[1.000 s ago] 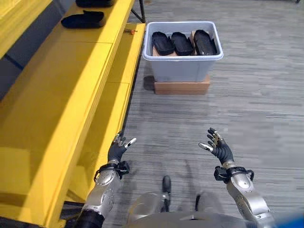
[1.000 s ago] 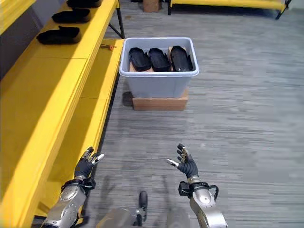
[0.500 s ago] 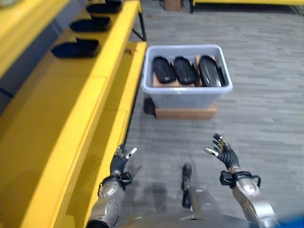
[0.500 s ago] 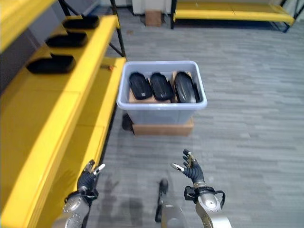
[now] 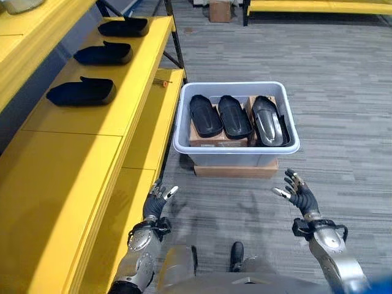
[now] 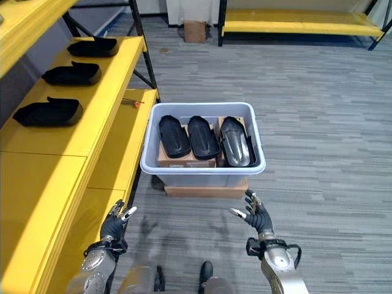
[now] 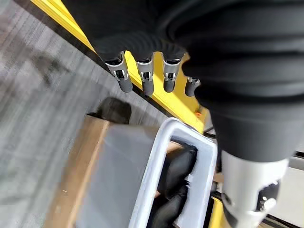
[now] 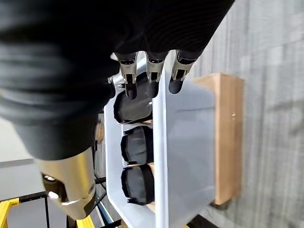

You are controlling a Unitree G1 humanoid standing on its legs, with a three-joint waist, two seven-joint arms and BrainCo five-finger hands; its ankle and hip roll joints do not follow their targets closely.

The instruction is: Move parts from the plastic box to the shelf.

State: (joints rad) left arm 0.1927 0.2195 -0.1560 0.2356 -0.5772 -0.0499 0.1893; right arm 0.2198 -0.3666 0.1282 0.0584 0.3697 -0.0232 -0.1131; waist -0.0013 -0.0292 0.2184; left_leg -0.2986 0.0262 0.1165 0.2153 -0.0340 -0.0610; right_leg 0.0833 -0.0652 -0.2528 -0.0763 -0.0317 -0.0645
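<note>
A grey plastic box [image 5: 236, 153] stands on a brown base [image 5: 236, 169] on the floor ahead of me. Three black parts lie in it side by side: the left part [image 5: 205, 115], the middle part [image 5: 234, 116] and the right part [image 5: 269, 121]. Three more black parts [image 5: 81, 93] [image 5: 104, 53] [image 5: 125, 27] lie in a row on the yellow shelf [image 5: 73, 141] to my left. My left hand [image 5: 154, 205] is raised near the shelf's lower edge, open and empty. My right hand [image 5: 296, 193] is open and empty just short of the box's near right corner, fingers [image 8: 152, 71] pointing at the box rim [image 8: 160, 142].
A lower yellow shelf board [image 5: 153, 122] runs beside the box, with a small orange item [image 5: 163, 82] on it. A black shelf post [image 5: 174, 30] rises behind. Far back stand a cardboard box [image 5: 219, 10] and another yellow rack [image 5: 318, 6]. Grey floor lies to the right.
The whole view has shifted, so the camera has moved: the box now shows lower and closer to my hands, and more shelf parts show. Both hands stay raised, open and empty.
</note>
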